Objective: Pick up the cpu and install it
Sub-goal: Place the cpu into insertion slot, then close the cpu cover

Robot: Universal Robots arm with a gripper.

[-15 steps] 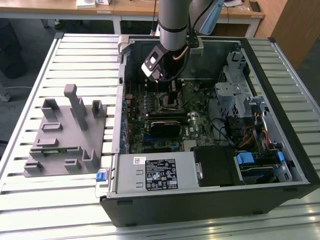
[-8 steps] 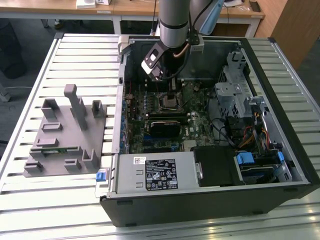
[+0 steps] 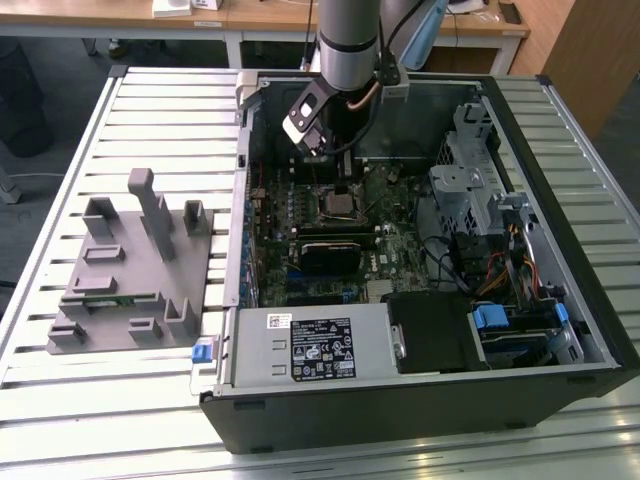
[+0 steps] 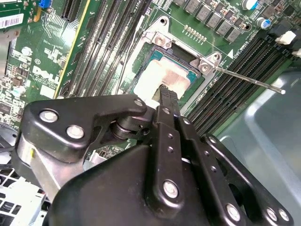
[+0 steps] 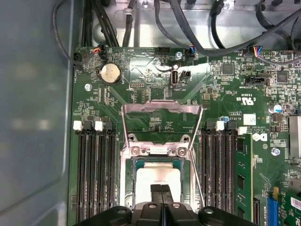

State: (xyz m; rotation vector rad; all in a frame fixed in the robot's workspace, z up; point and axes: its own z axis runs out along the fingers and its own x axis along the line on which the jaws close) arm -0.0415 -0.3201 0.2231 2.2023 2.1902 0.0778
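1. While the arm (image 3: 350, 40) reaches down into the open case (image 3: 590, 330) in the exterior view, the gripper (image 3: 343, 188) hangs right over the socket at the middle of the board (image 3: 400, 245).
2. Its fingers (image 5: 156, 192) are pressed together in both wrist views, with no gap and nothing held between them.
3. The cpu (image 5: 157, 176) lies flat in the socket (image 5: 128, 183), silver top up, its edges square with the socket frame. The fingertips sit at or just above that top, near one edge; whether they touch it cannot be told.
4. The load plate (image 5: 162, 107) stands raised off the socket, hinged at one edge, and its lever (image 4: 249, 80) juts out over the neighbouring slots.
5. Memory slots (image 5: 94, 174) run close along both sides of the socket, so there is little room sideways.
6. Beyond the slots on one side rises the case wall (image 5: 33, 117). Cables (image 5: 188, 28) hang past the board's far edge.
7. Straight up from the socket the case is open.
8. At the exterior view's left a grey tray (image 3: 130, 290) lies on the slatted table (image 3: 60, 150), well apart from the gripper.
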